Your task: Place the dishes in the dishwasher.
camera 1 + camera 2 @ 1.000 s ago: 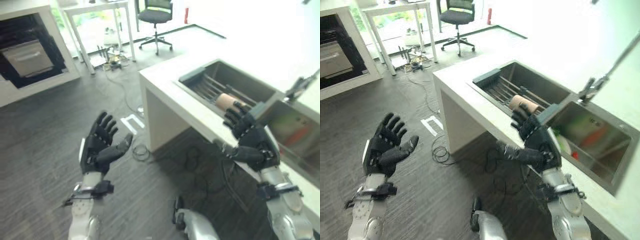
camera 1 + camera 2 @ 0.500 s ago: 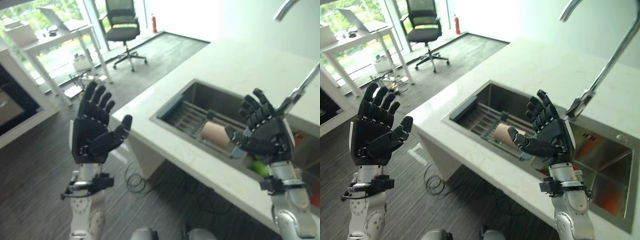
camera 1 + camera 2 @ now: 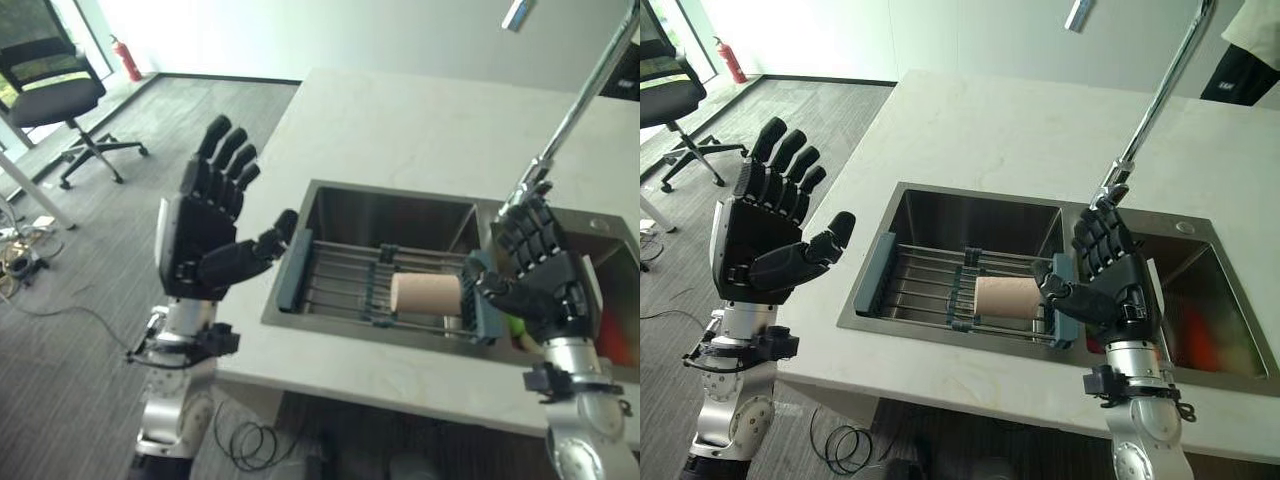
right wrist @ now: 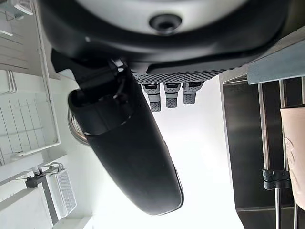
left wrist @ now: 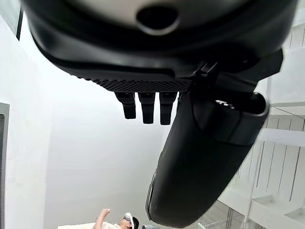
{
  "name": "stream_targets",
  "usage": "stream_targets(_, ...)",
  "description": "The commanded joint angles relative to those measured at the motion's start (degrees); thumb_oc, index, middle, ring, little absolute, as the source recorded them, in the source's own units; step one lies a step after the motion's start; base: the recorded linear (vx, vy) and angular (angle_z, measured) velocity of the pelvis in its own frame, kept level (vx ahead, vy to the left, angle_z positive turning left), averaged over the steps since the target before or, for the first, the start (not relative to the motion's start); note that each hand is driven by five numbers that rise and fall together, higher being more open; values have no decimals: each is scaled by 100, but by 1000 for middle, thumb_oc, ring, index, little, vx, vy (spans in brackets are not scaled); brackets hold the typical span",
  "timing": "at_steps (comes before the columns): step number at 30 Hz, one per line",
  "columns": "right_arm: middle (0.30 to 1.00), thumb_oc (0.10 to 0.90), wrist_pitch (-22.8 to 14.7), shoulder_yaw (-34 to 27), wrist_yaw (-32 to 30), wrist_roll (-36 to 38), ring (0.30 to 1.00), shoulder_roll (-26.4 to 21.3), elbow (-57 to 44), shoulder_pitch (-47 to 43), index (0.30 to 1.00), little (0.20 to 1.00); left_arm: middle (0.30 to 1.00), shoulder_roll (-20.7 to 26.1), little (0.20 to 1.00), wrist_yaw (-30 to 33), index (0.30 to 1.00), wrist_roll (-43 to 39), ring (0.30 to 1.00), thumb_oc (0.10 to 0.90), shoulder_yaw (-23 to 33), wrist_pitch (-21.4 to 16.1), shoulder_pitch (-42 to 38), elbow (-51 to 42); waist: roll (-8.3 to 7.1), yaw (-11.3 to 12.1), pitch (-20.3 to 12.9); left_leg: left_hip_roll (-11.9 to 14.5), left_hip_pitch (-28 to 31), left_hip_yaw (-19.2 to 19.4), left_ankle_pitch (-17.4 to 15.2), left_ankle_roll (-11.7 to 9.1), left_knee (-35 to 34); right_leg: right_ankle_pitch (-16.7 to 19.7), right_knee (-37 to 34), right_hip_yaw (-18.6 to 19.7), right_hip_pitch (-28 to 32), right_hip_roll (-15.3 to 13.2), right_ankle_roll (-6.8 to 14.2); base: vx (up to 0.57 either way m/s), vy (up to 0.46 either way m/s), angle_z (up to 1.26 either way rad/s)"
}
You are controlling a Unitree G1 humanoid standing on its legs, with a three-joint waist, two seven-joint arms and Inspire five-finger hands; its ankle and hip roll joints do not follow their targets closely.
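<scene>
We hold our left hand [image 3: 765,245] and right hand [image 3: 1110,280] up with fingers spread, both empty. The beige cup [image 3: 1005,297] lies on the rack [image 3: 920,285] in the sink [image 3: 970,215].

Counter [image 3: 970,130] sink [image 3: 940,215] rack [image 3: 925,290] bears cup [image 3: 1005,297].

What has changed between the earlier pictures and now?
The camera turned from the floor toward the counter, so the sink now lies straight ahead. Only the left hand came up: the left robot hand is raised over the counter's left edge, the right robot hand over the sink's divider. Nothing was taken hold of or let go. The cup lies on its side on the rack as before, and both hands stayed open.
</scene>
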Motion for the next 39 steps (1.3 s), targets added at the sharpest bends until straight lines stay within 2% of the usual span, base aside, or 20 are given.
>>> stream_targets(1, 900, 800, -524, -28, 292, -136, 900, -26, 99, -1114, 900, 900, 900, 371, 900, -107, 900, 821, 900, 800, 222, -217, -139, -718, 46, 409, -214, 676, 398, -409, -1065, -738, 468, 795, -399, -786, 46, -218, 455, -47, -91, -161)
stream_targets(4, 900, 800, -465, -11, 29, -289, 900, -242, 83, -1293, 900, 900, 900, 669, 900, 319, 900, 1846, 900, 800, 180, -36, -321, -567, 47, 369, -271, 777, 318, -320, -1056, -799, 468, 711, -399, -550, -121, -162, 427, 6, -54, -85)
stream_targets(6, 900, 800, -346, -145, 50, -219, 900, -460, 81, -1348, 900, 900, 900, 1017, 900, 124, 900, 2216, 900, 800, 224, 170, -477, -516, 95, 283, -331, 860, 287, -226, -1062, -856, 468, 676, -399, -438, -205, -123, 420, 25, -51, 18)
stream_targets(12, 900, 800, -178, -280, 124, -112, 900, -620, -9, -1268, 900, 900, 900, 1574, 900, -372, 900, 2508, 900, 800, 274, 653, -752, -612, 253, 46, -401, 954, 374, -50, -1102, -893, 468, 614, -399, -314, -204, -73, 421, 30, -12, -19)
stream_targets(13, 900, 800, -120, -271, 135, -106, 900, -674, -22, -1288, 900, 900, 900, 1676, 900, -375, 900, 2494, 900, 800, 201, 917, -863, -588, 291, -16, -412, 967, 403, -20, -1109, -902, 468, 596, -399, -270, -205, -47, 417, 28, 23, -24)
stream_targets(18, 900, 800, 107, -223, 197, -229, 900, -817, -20, -1401, 900, 900, 900, 1819, 900, -621, 900, 2704, 900, 800, -110, 1532, -1309, -424, 414, -228, -476, 1004, 524, 81, -1141, -922, 468, 551, -399, -90, -180, 63, 394, 42, 35, -23)
stream_targets(19, 900, 800, 142, -225, 202, -236, 900, -874, 5, -1423, 900, 900, 900, 1868, 900, -734, 900, 2703, 900, 800, -204, 1761, -1425, -374, 439, -285, -495, 1010, 561, 104, -1153, -929, 468, 543, -399, -41, -173, 91, 389, 46, 23, -6)
stream_targets(26, 900, 800, 308, -237, 522, -361, 900, -1001, 93, -1426, 900, 900, 900, 1813, 900, -898, 900, 2688, 900, 800, -658, 2526, -1849, 170, 505, -558, -562, 1057, 717, 283, -1210, -922, 468, 533, -399, 207, -185, 223, 383, 36, 27, -16)
stream_targets(35, 900, 800, 431, -325, 732, -511, 900, -1085, 176, -1398, 900, 900, 900, 1504, 900, -1041, 900, 2979, 900, 800, -959, 2990, -1774, 701, 519, -710, -580, 1090, 809, 430, -1250, -906, 468, 551, -399, 369, -225, 308, 380, -13, 15, -12)
stream_targets(39, 900, 800, 418, -330, 766, -535, 900, -1071, 206, -1404, 900, 900, 900, 1417, 900, -1002, 900, 3186, 900, 800, -1080, 3056, -1734, 949, 513, -739, -585, 1093, 836, 467, -1262, -895, 468, 559, -399, 399, -229, 333, 377, -38, 5, -7)
